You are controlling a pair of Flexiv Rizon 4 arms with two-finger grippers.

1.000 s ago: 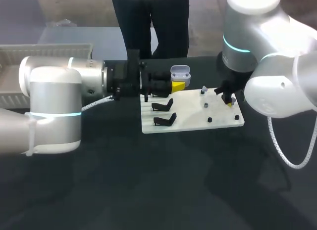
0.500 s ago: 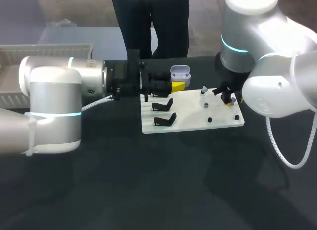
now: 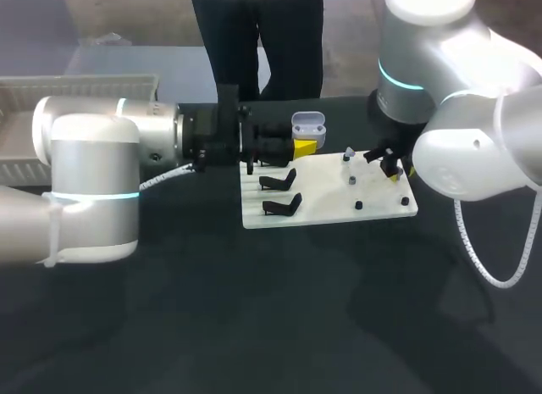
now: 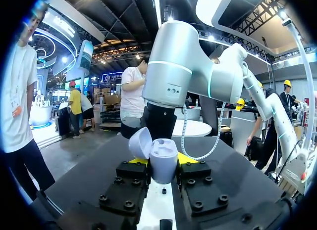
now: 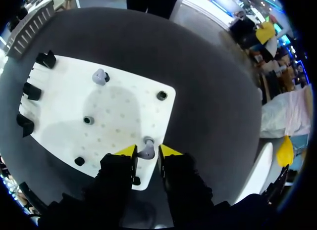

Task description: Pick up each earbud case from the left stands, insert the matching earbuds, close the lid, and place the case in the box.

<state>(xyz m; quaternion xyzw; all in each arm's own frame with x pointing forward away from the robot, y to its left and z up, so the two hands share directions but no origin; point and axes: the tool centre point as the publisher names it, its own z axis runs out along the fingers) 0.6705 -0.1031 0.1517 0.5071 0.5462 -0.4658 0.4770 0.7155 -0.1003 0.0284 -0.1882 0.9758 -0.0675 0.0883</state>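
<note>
We hold the pale earbud case [image 4: 163, 156] upright, lid open, in our left gripper [image 4: 164, 165]. Grey earbuds [image 5: 100, 76] rest on the white board [image 5: 124, 106].

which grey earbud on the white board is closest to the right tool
The earbud between the right tool's yellow tips, at the white board's edge; the other earbud stands well ahead of it.

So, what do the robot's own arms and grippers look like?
The left arm and right arm are thick silver-white tubes with glowing cyan rings at joints and a white coiled cable each. The left gripper and right gripper are black, bolted blocks with yellow tips.
</note>
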